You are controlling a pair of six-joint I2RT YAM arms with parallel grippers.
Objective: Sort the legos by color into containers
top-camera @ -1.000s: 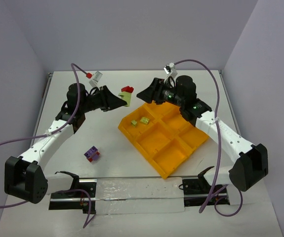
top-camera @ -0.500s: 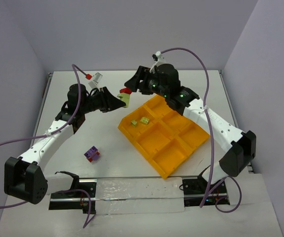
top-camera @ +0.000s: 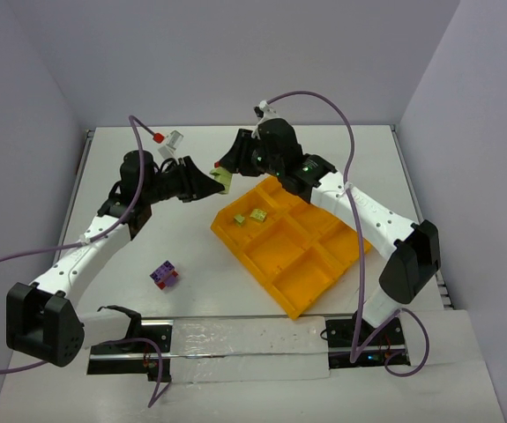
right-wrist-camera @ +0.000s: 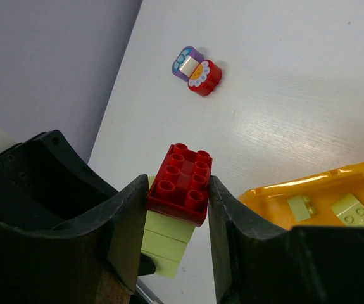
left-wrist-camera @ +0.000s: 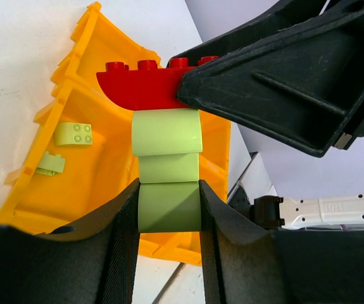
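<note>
My left gripper (left-wrist-camera: pixel 168 209) is shut on the bottom of a yellow-green lego stack (left-wrist-camera: pixel 168 171) held in the air left of the tray's far corner. A red lego (right-wrist-camera: pixel 183 180) caps that stack, and my right gripper (right-wrist-camera: pixel 178 196) is shut on it, a finger pressed on each side. From above the two grippers meet at the stack (top-camera: pixel 224 179). The orange-yellow tray (top-camera: pixel 301 256) holds two yellow-green legos (top-camera: pixel 258 214) (top-camera: pixel 239 218) in its far-left container. A purple and red lego clump (top-camera: pixel 164 274) lies on the table left of the tray.
A white and red cable plug (top-camera: pixel 169 137) hangs above the left arm near the back of the table. A clear-covered rail (top-camera: pixel 235 339) runs along the near edge between the arm bases. Grey walls close the table at the back and sides.
My right gripper has swung left from over the tray's far corner to the held stack and closed on the red lego. The left arm has stayed still with its stack.
</note>
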